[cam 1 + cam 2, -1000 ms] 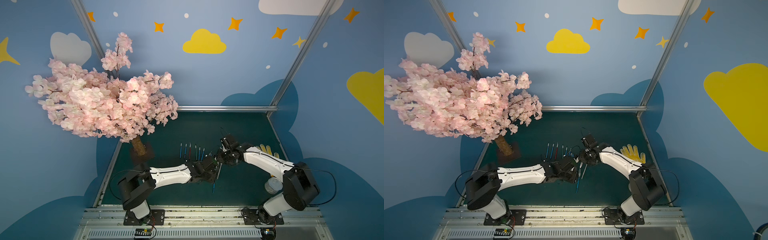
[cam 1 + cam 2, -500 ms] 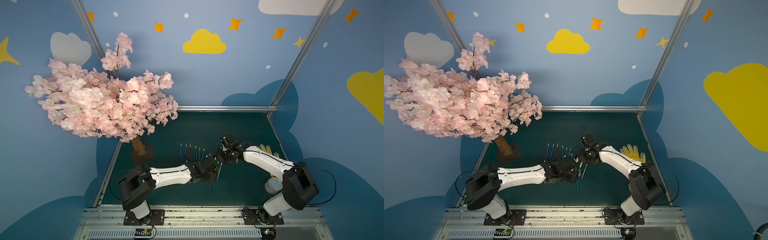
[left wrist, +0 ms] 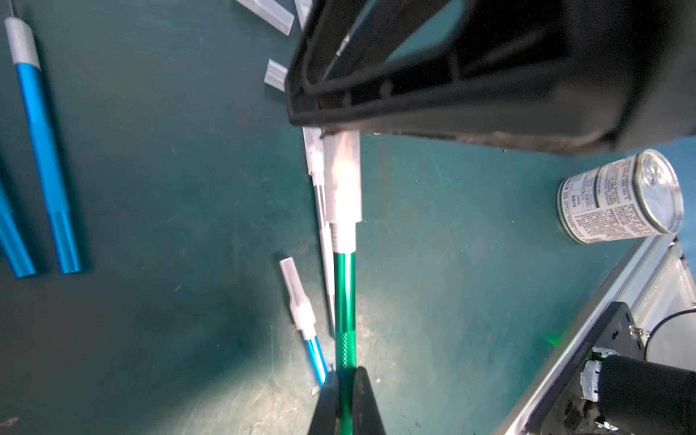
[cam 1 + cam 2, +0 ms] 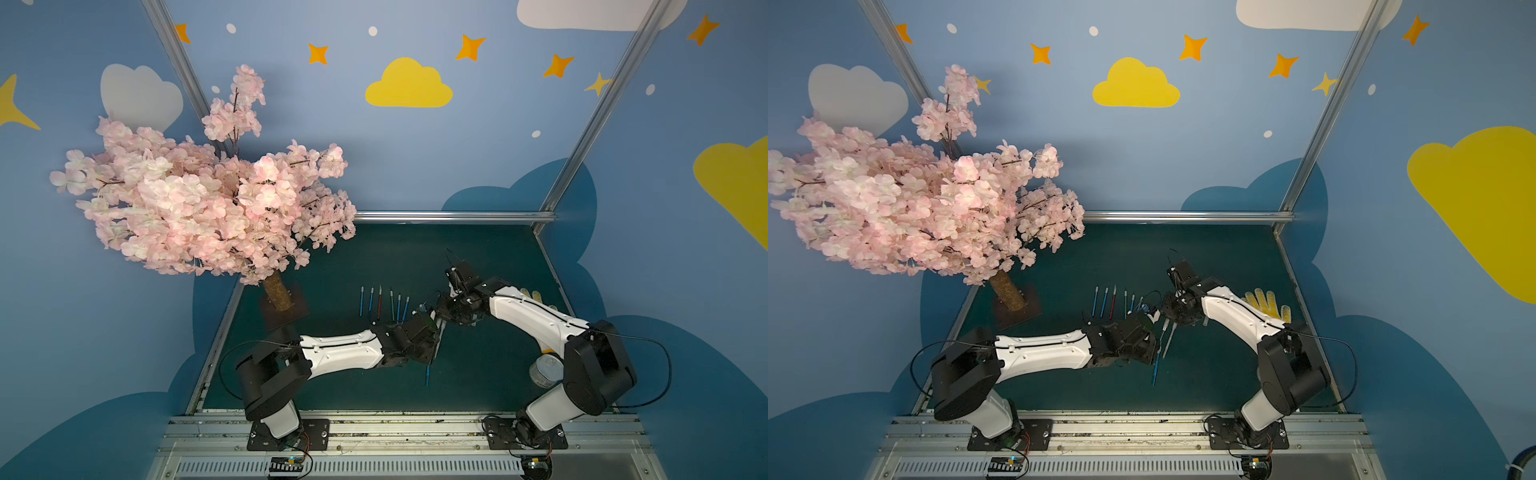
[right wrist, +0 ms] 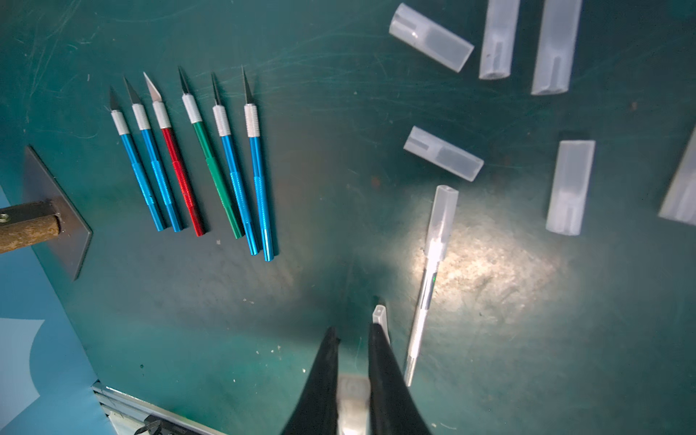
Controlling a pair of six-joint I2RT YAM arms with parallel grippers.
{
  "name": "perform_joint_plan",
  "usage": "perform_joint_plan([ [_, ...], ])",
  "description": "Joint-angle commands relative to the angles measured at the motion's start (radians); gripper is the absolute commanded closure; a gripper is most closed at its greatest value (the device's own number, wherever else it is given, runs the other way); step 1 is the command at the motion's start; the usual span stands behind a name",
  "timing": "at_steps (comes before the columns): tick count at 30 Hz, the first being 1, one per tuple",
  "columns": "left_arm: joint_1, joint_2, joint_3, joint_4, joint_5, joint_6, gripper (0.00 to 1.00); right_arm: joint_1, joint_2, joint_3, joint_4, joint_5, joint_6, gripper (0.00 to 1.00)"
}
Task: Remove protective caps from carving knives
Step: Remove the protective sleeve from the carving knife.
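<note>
Your left claw (image 3: pixel 345 380) is squeezing tight on the green knife (image 3: pixel 344 301), down near the handle end. Your right claw (image 5: pixel 353 333) is pinching the cap (image 3: pixel 343 177) that is sitting on the blade end of that same knife. The two claws are meeting nose to nose over the middle of the green mat (image 4: pixel 478 374), and the knife is hanging in the air between them.

The only writing is on the can (image 3: pixel 621 199). Its label is showing rows of tiny black print, but the letters are too small to read. The can is sitting near the mat's edge, close to the base of your right arm and well away from the claws.

Six bare knives (image 5: pixel 212 165) are lying side by side in a row: two blue, one red, one green, two blue. All their blades are pointing the same way. Loose caps (image 5: pixel 442 152) are lying scattered off to one side of that row. A white knife (image 5: pixel 429 278) is lying on the mat under the claws, wearing its cap. A blue knife (image 3: pixel 303 312) is lying just beside it, also wearing a cap.

A pink tree (image 4: pixel 199 199) is standing on the left side of the mat, and its blossoms are hanging over that corner. A yellow glove (image 4: pixel 1264 301) is lying behind your right arm. In both top views your arms are mostly hiding the held knife.
</note>
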Motion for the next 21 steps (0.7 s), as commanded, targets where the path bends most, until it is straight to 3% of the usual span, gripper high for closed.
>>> perform_joint_plan([
  [1, -0.019, -0.004, -0.018, -0.053, 0.04, 0.009, 0.95, -0.036, 0.013, 0.048, 0.036, 0.048, -0.021, 0.95],
  [21, -0.023, -0.001, -0.039, -0.06, 0.046, -0.003, 0.95, -0.105, 0.024, 0.095, 0.029, 0.047, -0.044, 0.97],
])
